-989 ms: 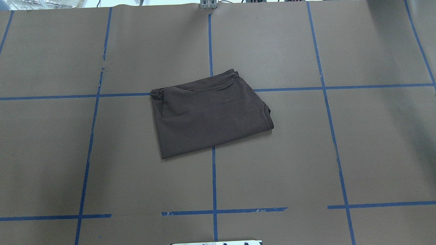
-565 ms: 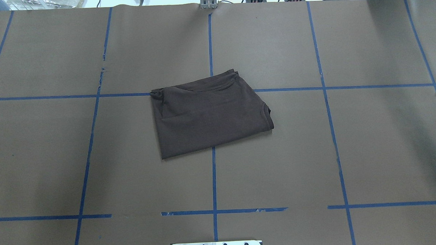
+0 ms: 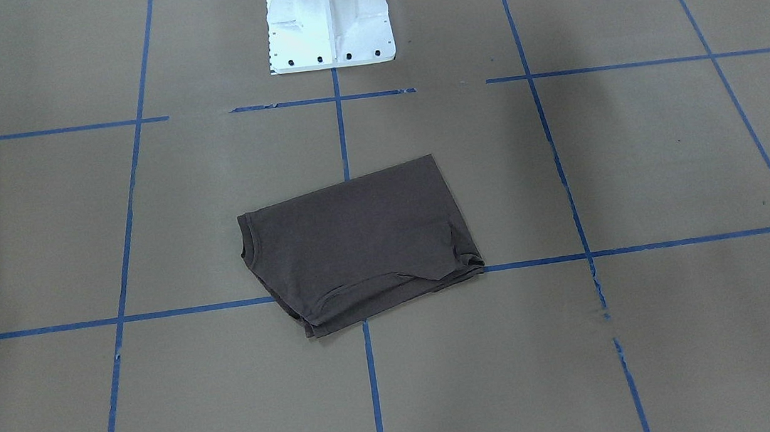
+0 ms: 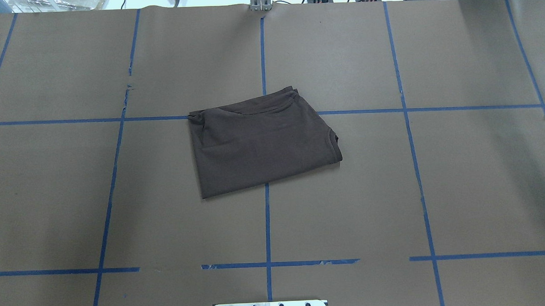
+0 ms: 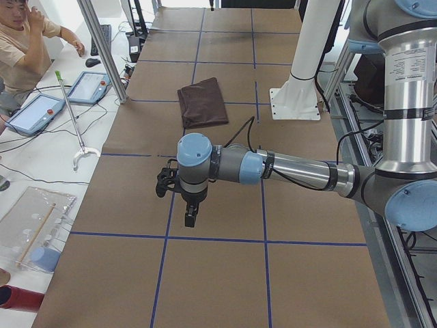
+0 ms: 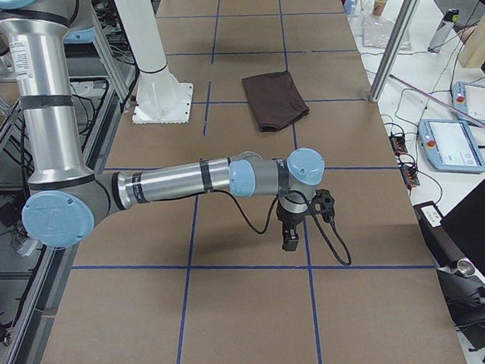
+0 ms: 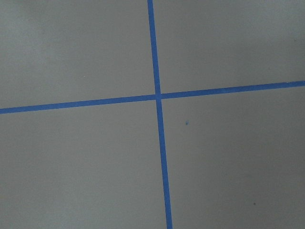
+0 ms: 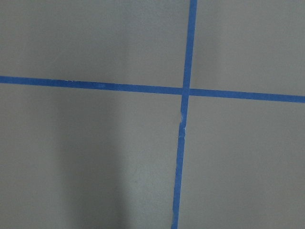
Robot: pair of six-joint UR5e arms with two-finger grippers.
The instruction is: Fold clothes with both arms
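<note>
The dark grey-brown T-shirt [image 4: 263, 144] lies folded into a compact rectangle at the table's middle, collar edge at its right in the overhead view; it also shows as a flat bundle [image 3: 360, 247] from the front. My left arm hangs over the table's left end with its gripper [image 5: 190, 217] pointing down, far from the shirt [image 5: 203, 102]. At the opposite end my right gripper [image 6: 290, 241] also points down, well away from the shirt [image 6: 275, 99]. I cannot tell whether either is open or shut. Both wrist views show only brown paper and blue tape.
Brown paper with a blue tape grid [image 4: 268, 225] covers the table. The white base pedestal [image 3: 329, 21] stands at the robot's edge. A person [image 5: 20, 41] sits beyond the far edge near tablets [image 5: 89, 85] and a metal pole [image 5: 102, 48].
</note>
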